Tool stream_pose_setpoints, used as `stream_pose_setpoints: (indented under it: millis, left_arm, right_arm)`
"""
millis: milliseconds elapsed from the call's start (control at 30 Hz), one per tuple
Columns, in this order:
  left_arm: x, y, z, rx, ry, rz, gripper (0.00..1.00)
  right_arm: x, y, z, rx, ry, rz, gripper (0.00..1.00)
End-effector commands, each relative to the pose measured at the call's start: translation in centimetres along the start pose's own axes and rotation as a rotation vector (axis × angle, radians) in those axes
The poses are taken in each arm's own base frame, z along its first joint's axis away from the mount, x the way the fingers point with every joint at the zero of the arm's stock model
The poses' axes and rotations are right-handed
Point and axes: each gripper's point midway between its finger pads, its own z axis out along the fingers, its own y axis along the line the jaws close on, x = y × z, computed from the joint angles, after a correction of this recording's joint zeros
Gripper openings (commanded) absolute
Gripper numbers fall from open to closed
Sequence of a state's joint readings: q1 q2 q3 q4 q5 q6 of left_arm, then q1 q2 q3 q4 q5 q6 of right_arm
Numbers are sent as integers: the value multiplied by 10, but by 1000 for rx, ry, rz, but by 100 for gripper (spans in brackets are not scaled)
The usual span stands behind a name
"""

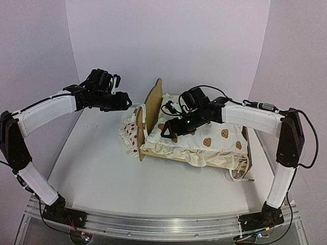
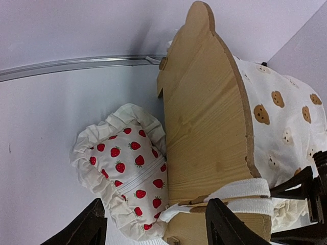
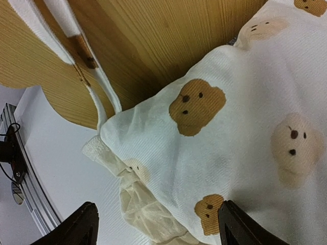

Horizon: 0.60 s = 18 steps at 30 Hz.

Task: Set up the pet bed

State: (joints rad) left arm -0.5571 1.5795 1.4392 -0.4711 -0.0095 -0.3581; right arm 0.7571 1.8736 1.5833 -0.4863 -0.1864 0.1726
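pet bed (image 1: 152,104) mid-table (image 1: 102,168), nearer the far edge

only the top view takes in the whole bed, bear-print cushion (image 1: 214,140) lying in it; the left wrist view shows the strawberry pillow (image 2: 125,173) outside, the headboard (image 2: 204,127) between it and the cushion (a white tie (image 2: 240,190) loops the headboard's edge). left gripper (image 1: 125,100) above the pillow, fingers apart; right gripper (image 1: 168,131) over the cushion, fingers spread, gripping nothing

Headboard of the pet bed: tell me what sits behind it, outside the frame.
The strawberry pillow lies on the table against the headboard's outer face; a white cushion tie loops over the board's edge. Anything beneath the pillow is covered.
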Motion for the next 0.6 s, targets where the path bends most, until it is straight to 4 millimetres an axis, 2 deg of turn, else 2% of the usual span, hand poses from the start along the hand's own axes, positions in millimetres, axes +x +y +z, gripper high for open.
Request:
stream_pose_setpoints:
  millis: [0,233,433,567]
  left_arm:
    - [11,-9,4,73,18,91,66]
    - [41,-7,11,124,34,127,67]
    - [38,-16,13,178,3,154,69]
    - [32,-18,23,181,-13,155,69]
  right_arm:
    - [-23,7,-9,4,-72,-51,82]
    - [-14,1,-14,37,-66,-50,82]
    - [-10,3,-15,20,-58,-38,82]
    - [-8,6,-17,7,-55,-30,81]
